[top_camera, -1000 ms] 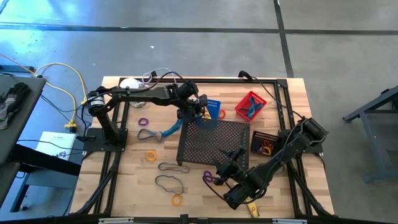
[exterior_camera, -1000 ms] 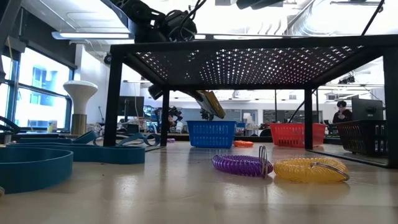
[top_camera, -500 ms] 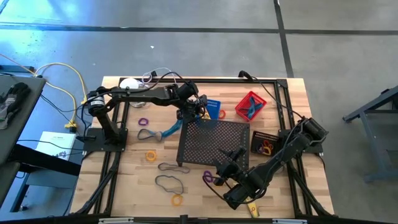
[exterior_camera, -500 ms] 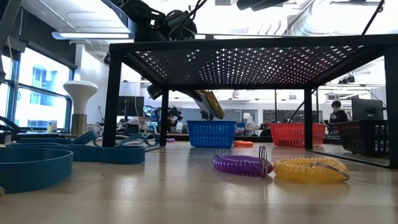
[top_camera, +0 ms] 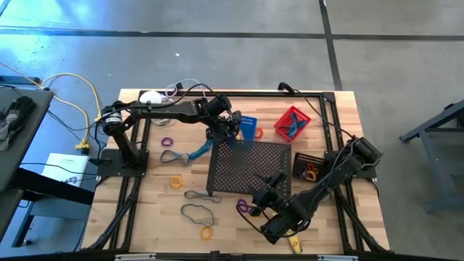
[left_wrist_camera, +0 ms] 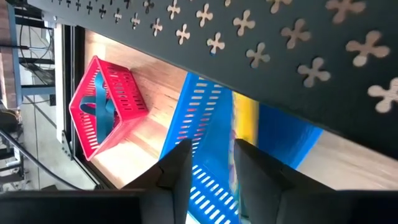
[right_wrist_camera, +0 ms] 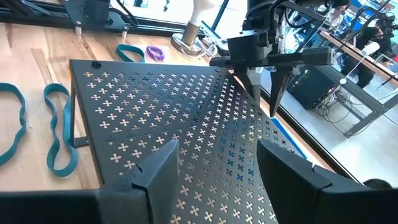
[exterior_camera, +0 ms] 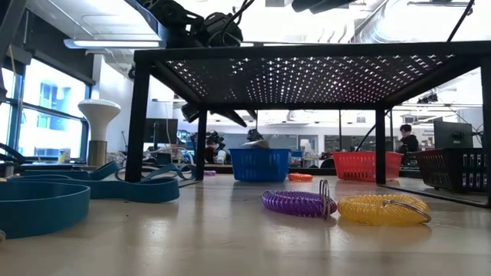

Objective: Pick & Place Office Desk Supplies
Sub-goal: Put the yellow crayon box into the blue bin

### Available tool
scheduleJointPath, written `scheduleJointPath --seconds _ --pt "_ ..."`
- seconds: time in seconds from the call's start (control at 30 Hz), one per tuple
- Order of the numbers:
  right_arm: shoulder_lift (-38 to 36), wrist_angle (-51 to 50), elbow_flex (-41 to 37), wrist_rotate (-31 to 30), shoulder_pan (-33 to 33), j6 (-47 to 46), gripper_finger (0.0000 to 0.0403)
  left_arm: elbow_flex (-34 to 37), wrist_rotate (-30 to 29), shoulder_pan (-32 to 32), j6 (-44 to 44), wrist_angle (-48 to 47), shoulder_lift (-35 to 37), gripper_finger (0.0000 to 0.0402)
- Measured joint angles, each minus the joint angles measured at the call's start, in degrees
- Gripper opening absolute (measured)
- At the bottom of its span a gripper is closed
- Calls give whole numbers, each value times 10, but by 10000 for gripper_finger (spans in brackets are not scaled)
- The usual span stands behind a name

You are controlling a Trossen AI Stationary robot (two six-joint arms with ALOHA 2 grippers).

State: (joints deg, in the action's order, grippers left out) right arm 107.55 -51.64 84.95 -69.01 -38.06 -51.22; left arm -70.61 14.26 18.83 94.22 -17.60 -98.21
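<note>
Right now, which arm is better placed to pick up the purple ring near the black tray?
Right: its open gripper is near the purple ring; the left gripper is far, over the blue basket.

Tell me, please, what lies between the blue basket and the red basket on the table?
In the low view, an orange ring lies flat on the table between the blue basket and the red basket.

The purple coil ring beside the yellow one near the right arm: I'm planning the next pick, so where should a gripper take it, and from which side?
Grip the purple coil ring across its band on the end away from the yellow coil ring, coming from above. It lies flat on the table, and its other end touches the yellow one, so that side is crowded. The right gripper, open, is probably nearest.
</note>
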Motion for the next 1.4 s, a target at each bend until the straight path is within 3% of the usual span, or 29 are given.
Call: scheduleJointPath --seconds 0.37,0.63,0.8,1.03,1.2,1.27,1.4 --pt "0 0 0 1 0 0 203 1 -4 0 -16 38 -1 130" --pt "0 0 0 0 -1 1 203 1 -101 -17 -94 43 25 130" --pt "0 14 0 -2 -2 8 203 1 -144 -19 -164 -1 51 130" --pt "-13 110 0 -1 -14 159 203 1 -174 -23 -256 -69 117 130" --pt "-35 227 0 7 -39 301 203 1 -189 -23 -394 -147 168 130" --pt "-47 285 0 38 -49 341 203 1 -189 -23 -467 -161 184 130" --pt "-81 328 0 176 -78 346 203 1 -185 -26 -613 -166 206 130"
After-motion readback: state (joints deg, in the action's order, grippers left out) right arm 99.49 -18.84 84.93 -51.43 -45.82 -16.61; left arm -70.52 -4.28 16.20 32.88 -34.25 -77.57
